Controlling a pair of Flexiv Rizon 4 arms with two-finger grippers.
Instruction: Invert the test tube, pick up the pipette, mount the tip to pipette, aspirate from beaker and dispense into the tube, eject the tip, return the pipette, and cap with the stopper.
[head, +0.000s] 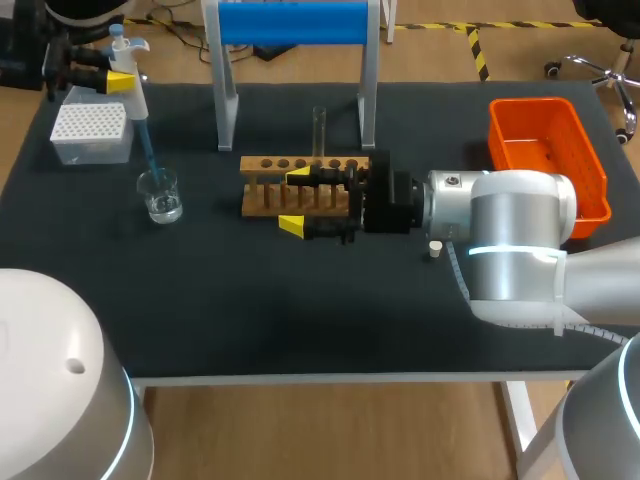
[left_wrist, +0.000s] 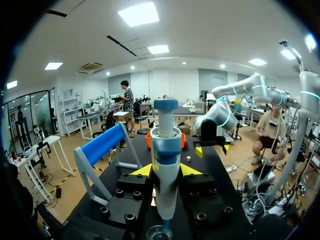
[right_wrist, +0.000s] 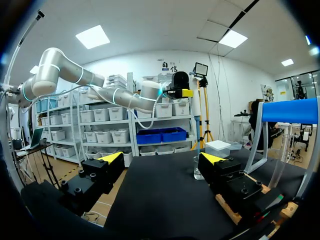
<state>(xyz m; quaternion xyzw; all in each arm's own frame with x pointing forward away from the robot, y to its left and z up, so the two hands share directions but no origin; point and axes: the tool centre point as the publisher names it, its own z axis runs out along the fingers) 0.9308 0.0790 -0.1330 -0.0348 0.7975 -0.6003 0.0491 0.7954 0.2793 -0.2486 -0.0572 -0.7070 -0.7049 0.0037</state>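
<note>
The pipette (head: 130, 95) is gripped by the left fingers (left_wrist: 142, 171) at the upper left, its blue tip (head: 149, 160) dipped in the beaker (head: 160, 195). The right fingers (head: 292, 226) are spread wide, empty, by the rack (head: 262, 205) in the middle. Filling the test tube (head: 319, 130), tip dropping and capping seem left. Writing on the back wall seems to read "自信".

Tip box (head: 90, 133) far left; beaker (head: 160, 196) just before it, pipette (head: 134, 97) tip apparently inside. Rack (head: 262, 198) centre, tube (head: 319, 126) upright in it; stopper (head: 435, 248) right; bin (head: 546, 165) far right.

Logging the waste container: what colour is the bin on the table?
Orange; the bin shows best in head view.
</note>
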